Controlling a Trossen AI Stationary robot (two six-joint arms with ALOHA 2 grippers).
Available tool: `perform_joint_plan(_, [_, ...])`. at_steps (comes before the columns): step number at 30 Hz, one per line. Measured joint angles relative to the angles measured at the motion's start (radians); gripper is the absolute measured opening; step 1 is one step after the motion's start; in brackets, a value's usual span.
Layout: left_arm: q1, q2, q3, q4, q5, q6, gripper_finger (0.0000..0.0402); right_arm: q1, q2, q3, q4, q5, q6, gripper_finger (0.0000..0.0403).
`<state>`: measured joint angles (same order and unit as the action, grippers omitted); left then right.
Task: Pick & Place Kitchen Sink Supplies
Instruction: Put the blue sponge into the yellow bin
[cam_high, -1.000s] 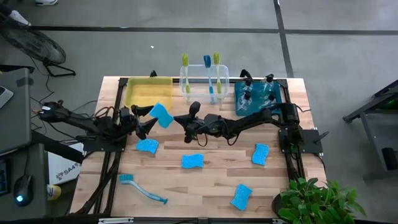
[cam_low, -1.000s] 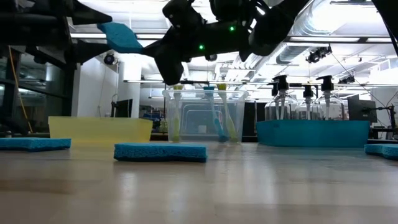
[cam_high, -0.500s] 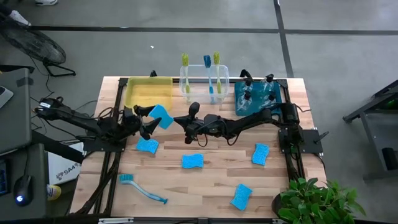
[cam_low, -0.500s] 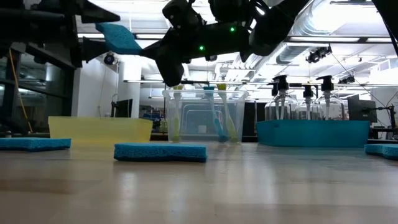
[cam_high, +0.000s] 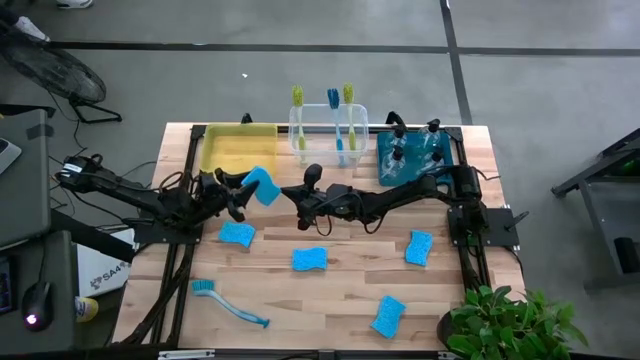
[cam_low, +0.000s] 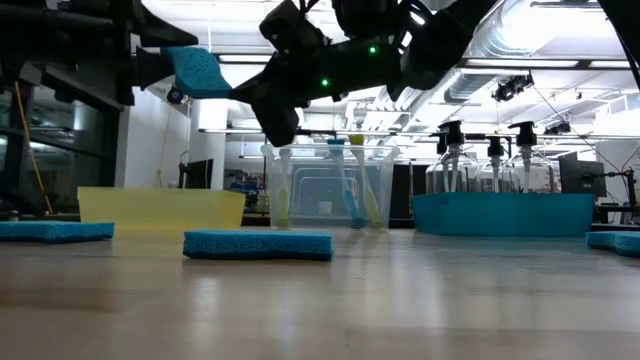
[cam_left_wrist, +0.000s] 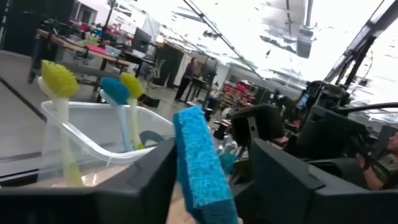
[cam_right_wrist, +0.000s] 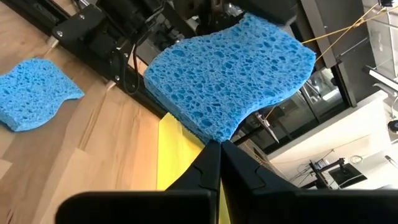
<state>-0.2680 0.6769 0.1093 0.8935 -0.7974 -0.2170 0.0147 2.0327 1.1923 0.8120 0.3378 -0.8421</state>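
A bright-blue sponge (cam_high: 260, 185) hangs in the air above the desk (cam_high: 330, 290), between the two arms, in front of the yellow bin (cam_high: 238, 148). The right pincer (cam_high: 283, 192) has its fingers pressed together on one corner of it; in the right wrist view the two dark fingertips (cam_right_wrist: 214, 155) meet at the lower edge of the sponge (cam_right_wrist: 230, 78). The left pincer (cam_high: 237, 195) is at the sponge's other side, with a finger on each face of it in the left wrist view, where the sponge (cam_left_wrist: 202, 168) stands on edge between the dark fingers (cam_left_wrist: 149, 186); whether they already press on it I cannot tell. In the low view the sponge (cam_low: 197, 72) sits high above the desktop, tilted, between the two dark arms. Four more sponges lie flat on the desk: one (cam_high: 237, 234) just below the left pincer, one (cam_high: 309, 259) near the middle, one (cam_high: 419, 248) toward the right side and one (cam_high: 388, 316) near the front edge. A blue dish brush (cam_high: 228, 303) lies at the front left. At the back, the clear bin (cam_high: 330, 135) holds three upright brushes (cam_high: 334, 110), and the teal bin (cam_high: 415, 155) holds spray bottles (cam_high: 400, 150).
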Motion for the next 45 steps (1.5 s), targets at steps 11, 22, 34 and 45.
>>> perform_joint_plan(11, [0.0,0.002,0.002,-0.016,-0.012,-0.024,0.0074,0.0,0.0,0.0,0.0,0.0,0.012,0.0])
perform_joint_plan(22, [0.0,0.001,0.002,-0.036,-0.011,-0.021,0.0014,0.001,0.0,0.0,-0.001,-0.008,0.027,0.0001])
perform_joint_plan(34, [0.0,0.0,0.002,-0.037,-0.049,0.019,0.0007,0.001,0.0,0.0,-0.029,0.005,0.189,0.0129])
perform_joint_plan(45, [0.043,-0.057,0.002,-0.031,-0.343,0.23,0.0006,-0.006,0.0,0.0,-0.165,0.343,0.283,0.0213])
